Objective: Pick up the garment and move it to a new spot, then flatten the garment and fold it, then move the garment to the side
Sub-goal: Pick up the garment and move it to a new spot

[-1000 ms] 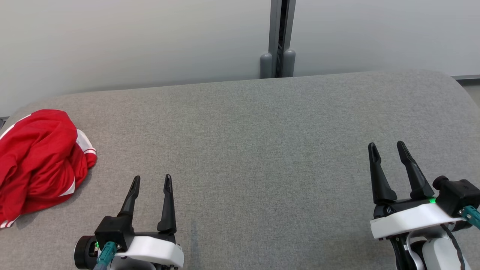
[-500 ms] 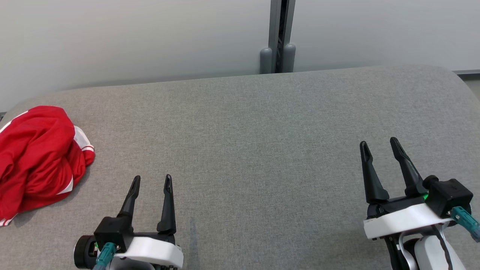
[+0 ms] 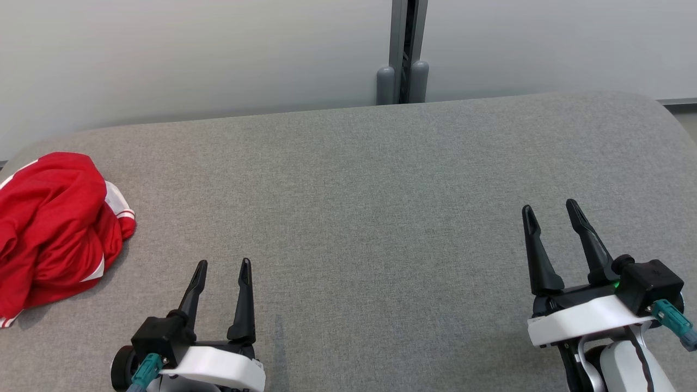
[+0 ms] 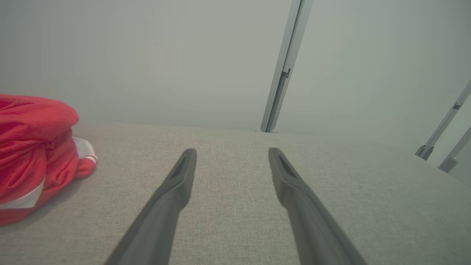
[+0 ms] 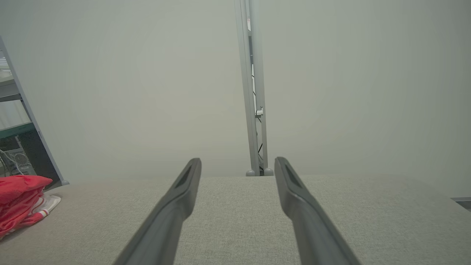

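Note:
A crumpled red garment [image 3: 52, 228] with white trim lies bunched at the far left of the grey fabric surface [image 3: 370, 207]; it also shows at the left edge as the garment [image 4: 33, 147] and the garment [image 5: 22, 200]. My left gripper [image 3: 223, 264] is open above the near-left part of the surface, to the right of the garment and apart from it. My right gripper [image 3: 550, 209] is open at the near right, far from the garment. Nothing sits between either pair of fingers, as the left gripper [image 4: 232, 152] and the right gripper [image 5: 237, 162] show.
A pale wall runs behind the surface with a grey vertical post [image 3: 405, 51] at the middle. A metal shelf frame [image 5: 22, 121] stands beyond the left end. The surface's far right corner [image 3: 653, 109] is rounded.
The whole head picture has shifted a little, so the camera moved. The left gripper sits slightly lower in the picture and the right gripper slightly further left. The garment lies unchanged.

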You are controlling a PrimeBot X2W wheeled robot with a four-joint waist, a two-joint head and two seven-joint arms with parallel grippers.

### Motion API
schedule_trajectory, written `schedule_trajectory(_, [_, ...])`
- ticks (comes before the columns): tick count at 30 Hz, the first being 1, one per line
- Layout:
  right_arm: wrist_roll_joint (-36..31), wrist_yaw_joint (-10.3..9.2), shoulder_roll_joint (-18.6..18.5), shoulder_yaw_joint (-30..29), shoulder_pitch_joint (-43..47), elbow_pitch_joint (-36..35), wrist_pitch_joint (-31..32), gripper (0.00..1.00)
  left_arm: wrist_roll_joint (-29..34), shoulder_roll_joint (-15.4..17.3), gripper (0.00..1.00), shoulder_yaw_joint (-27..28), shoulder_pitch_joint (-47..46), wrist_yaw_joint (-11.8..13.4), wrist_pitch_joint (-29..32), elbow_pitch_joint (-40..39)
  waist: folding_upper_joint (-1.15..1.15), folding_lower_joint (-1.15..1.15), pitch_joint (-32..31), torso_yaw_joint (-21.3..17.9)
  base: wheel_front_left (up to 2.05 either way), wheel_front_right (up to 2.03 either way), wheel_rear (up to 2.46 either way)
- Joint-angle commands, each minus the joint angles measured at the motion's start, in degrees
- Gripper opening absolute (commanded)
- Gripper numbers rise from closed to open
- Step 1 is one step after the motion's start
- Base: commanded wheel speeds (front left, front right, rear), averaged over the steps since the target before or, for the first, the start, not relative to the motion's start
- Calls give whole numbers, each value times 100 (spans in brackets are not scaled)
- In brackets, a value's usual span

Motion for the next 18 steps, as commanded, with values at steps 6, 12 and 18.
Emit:
schedule_trajectory(6, [24, 10, -19, -25, -54, 47, -15, 100, -115, 26, 100, 23, -92, -66, -26, 49, 0, 0, 7, -5, 0, 0, 0])
schedule_trajectory(12, [29, 9, -18, -57, -38, 74, -15, 100, -120, 26, 100, 29, -103, -76, -26, 44, 0, 0, -12, 20, 0, 0, 0])
schedule_trajectory(18, [83, 9, -16, -23, 15, 21, -14, 100, -77, 26, 100, 19, -115, -53, -26, 22, 0, 0, 2, 202, 0, 0, 0])
